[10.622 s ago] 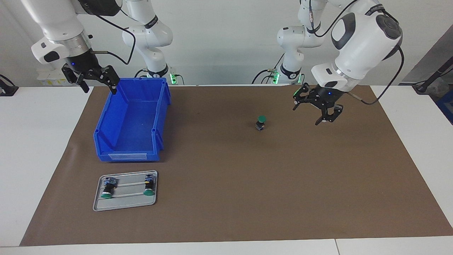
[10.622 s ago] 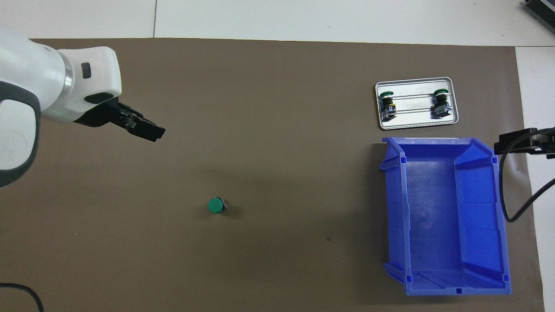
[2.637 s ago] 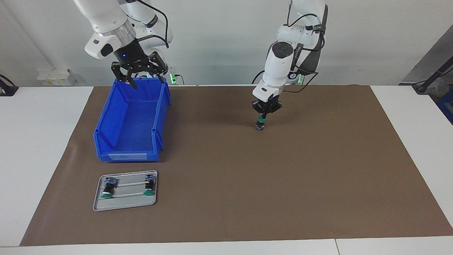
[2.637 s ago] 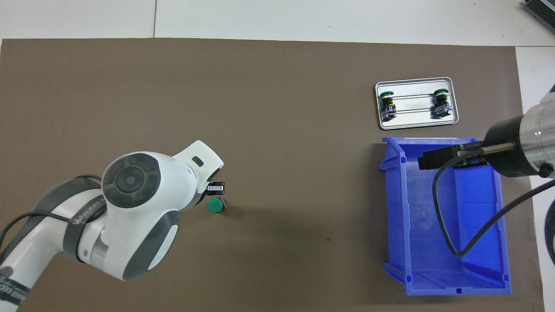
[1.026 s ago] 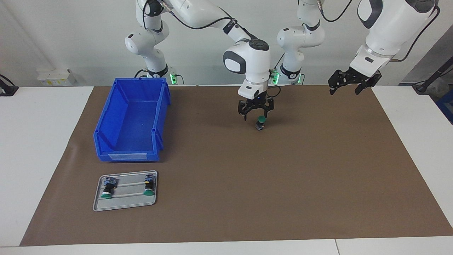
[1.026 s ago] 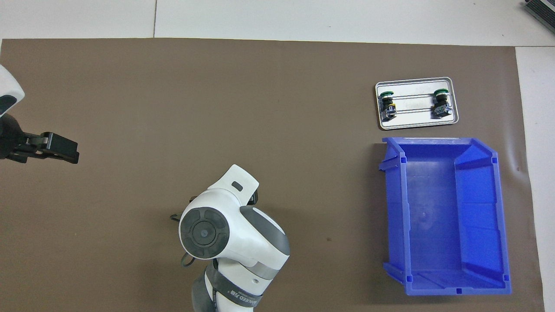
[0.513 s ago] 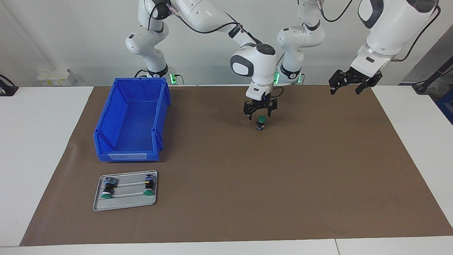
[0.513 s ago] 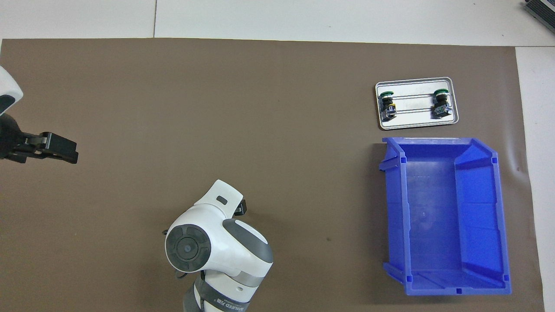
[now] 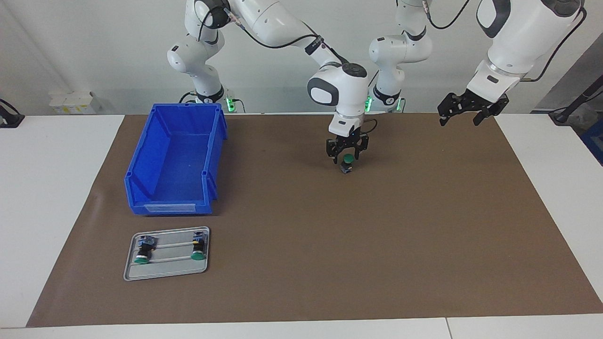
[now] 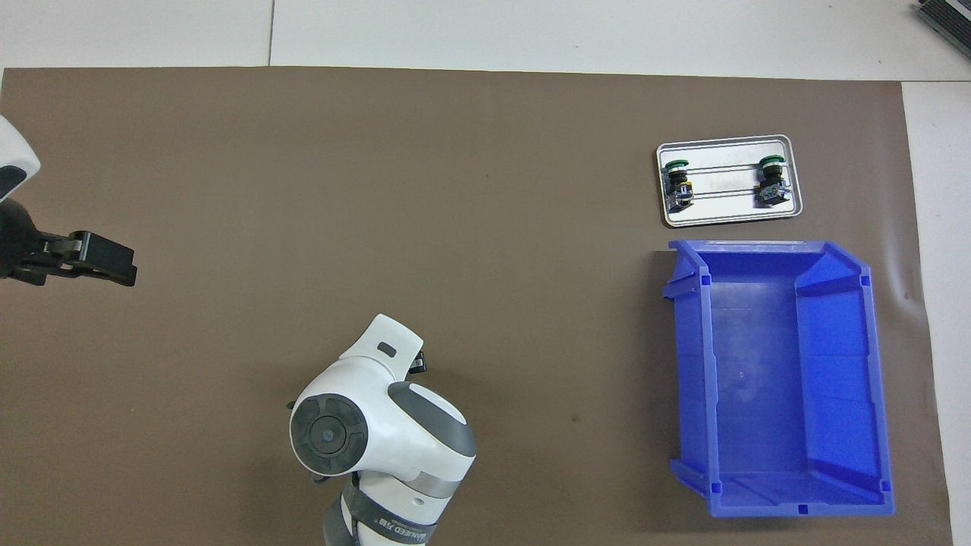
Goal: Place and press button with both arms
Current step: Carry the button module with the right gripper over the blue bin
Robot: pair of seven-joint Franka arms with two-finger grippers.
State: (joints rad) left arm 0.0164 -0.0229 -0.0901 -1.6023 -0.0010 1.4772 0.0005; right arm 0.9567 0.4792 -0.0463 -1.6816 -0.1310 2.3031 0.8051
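The button (image 9: 346, 168), green cap up on a black body, stands on the brown mat near the table's middle. My right arm reaches across from its base, and the right gripper (image 9: 347, 159) points straight down with its fingers closing around the green cap. From overhead the right arm's white wrist hides the button, and only a bit of the right gripper (image 10: 416, 365) shows. My left gripper (image 9: 464, 113) hangs open in the air over the left arm's end of the mat, and the overhead view shows the left gripper (image 10: 95, 259) at the picture's edge.
A blue bin (image 9: 141, 162) (image 10: 686, 364) stands at the right arm's end of the mat. Farther from the robots, a small metal tray (image 9: 167, 267) (image 10: 724, 214) holds two more green-capped buttons lying on their sides. White tabletop borders the mat.
The right gripper has come down over the button, and its fingers are closing in on the green cap. The left arm has moved aside, still raised.
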